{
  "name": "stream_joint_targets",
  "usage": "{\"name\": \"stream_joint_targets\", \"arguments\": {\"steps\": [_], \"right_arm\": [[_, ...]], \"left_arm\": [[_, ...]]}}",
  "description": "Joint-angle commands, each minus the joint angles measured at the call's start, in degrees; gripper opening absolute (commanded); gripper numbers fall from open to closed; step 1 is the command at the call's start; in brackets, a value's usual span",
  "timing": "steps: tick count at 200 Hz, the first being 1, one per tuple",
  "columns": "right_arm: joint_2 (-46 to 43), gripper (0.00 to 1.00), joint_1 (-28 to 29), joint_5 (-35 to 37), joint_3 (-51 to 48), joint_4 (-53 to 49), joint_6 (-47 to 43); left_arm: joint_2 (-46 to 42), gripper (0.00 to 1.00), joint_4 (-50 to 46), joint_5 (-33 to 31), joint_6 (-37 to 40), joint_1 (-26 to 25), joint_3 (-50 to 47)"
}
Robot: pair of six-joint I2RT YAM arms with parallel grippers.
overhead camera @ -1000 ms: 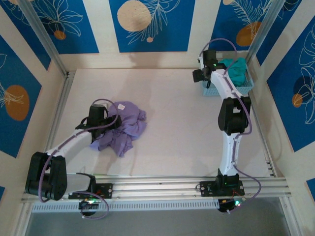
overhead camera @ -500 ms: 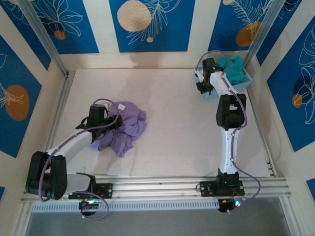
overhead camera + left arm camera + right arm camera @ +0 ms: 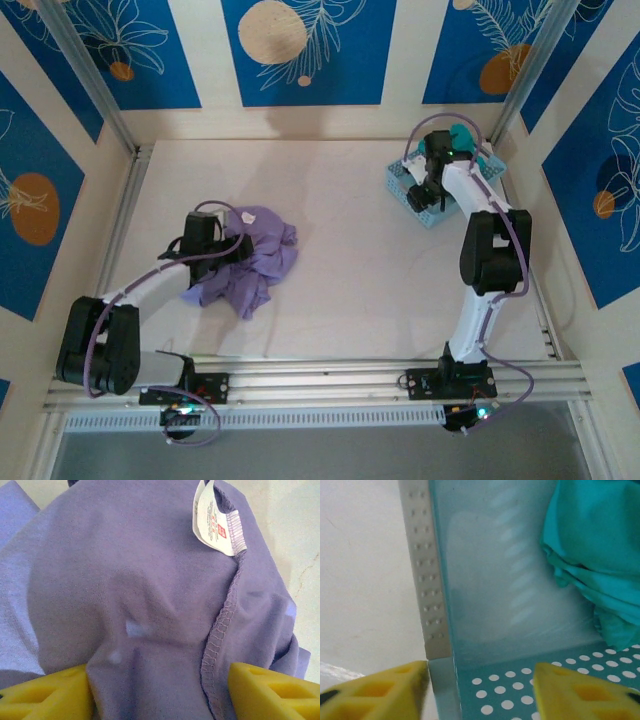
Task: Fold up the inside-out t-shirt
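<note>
Shirt status: the lavender t-shirt [image 3: 255, 262] lies crumpled in a heap on the table [image 3: 350, 270], left of centre and well apart from the basket [image 3: 398, 180] in the far right corner; no fold made yet; edges and sleeves are bunched, so I cannot tell front from back in the overhead view.

Left gripper [image 3: 232, 246] is down on the heap's left side; on the left wrist camera its yellow fingers [image 3: 45, 695] stand wide, one at each lower corner of the picture, with a hump of purple cloth filling the gap and touching both inner faces; the cloth looks loose there, not squeezed thin. A stitched seam [image 3: 224, 617] runs down toward the gap, with its raw overlock side facing up (consistent with inside-out); the white label [image 3: 215, 522] stands up at the seam's far end, red print on it too small for me to read; two faint white flecks [image 3: 137, 629] show on the fabric just beyond the fingers.

Right gripper [image 3: 420, 196] is at the basket's near-left edge; on the right wrist camera its fingers [image 3: 585, 692] are likewise spread wide and straddle the basket wall, one outside against the pale dimpled rim [image 3: 422, 570], the other inside above the perforated floor [image 3: 520, 682]; nothing is held between them. A teal garment [image 3: 595, 545] is bunched inside the basket against the far side, clear of both fingers.
</note>
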Motion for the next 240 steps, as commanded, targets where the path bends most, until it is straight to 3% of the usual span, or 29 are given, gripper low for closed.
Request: {"name": "stream_joint_targets", "arguments": {"steps": [1, 20, 44, 76, 108, 131, 145, 164, 183, 240], "right_arm": [[0.4, 0.65, 1.1, -9.8, 6.4, 1.8, 12.9], [5.5, 0.69, 1.0, -14.1, 14.0, 2.6, 29.3], [14.6, 0.73, 1.7, -8.8, 26.2, -2.4, 43.2], [26.4, 0.76, 2.3, -3.3, 42.8, -10.9, 52.9], [36.7, 0.77, 2.6, 0.8, 57.5, -16.9, 57.0], [46.7, 0.73, 2.1, 2.7, 74.6, -24.7, 56.6], [52.5, 0.59, 1.3, 1.9, 87.2, -30.2, 54.9], [49.7, 0.32, -0.2, 1.6, 82.5, -30.4, 50.3], [51.4, 0.18, -1.4, 1.1, 87.4, -35.4, 44.5], [51.0, 0.11, -3.5, 1.9, 87.6, -39.4, 26.6]], "left_arm": [[-0.9, 0.69, 1.2, 1.5, 1.2, -0.5, -0.2], [-1.1, 0.69, 0.8, 1.6, 1.1, -0.6, 0.1], [-2.3, 0.69, 0.1, 1.5, 1.2, -0.6, 0.1], [-3.6, 0.69, -0.5, 0.8, 1.7, -0.7, -0.1], [-3.7, 0.7, -0.9, 0.8, 1.9, -0.6, 0.4], [-4.1, 0.7, -0.9, 1.2, 1.8, -0.6, 0.2], [-4.2, 0.7, -0.8, 1.2, 1.9, -0.7, 0.0], [-4.3, 0.7, -1.0, 1.2, 2.0, -0.7, -0.1], [-4.4, 0.71, -0.2, 0.9, 1.9, -0.6, -0.7], [-2.6, 0.71, 0.0, 1.5, 1.8, -0.6, -0.1]]}}
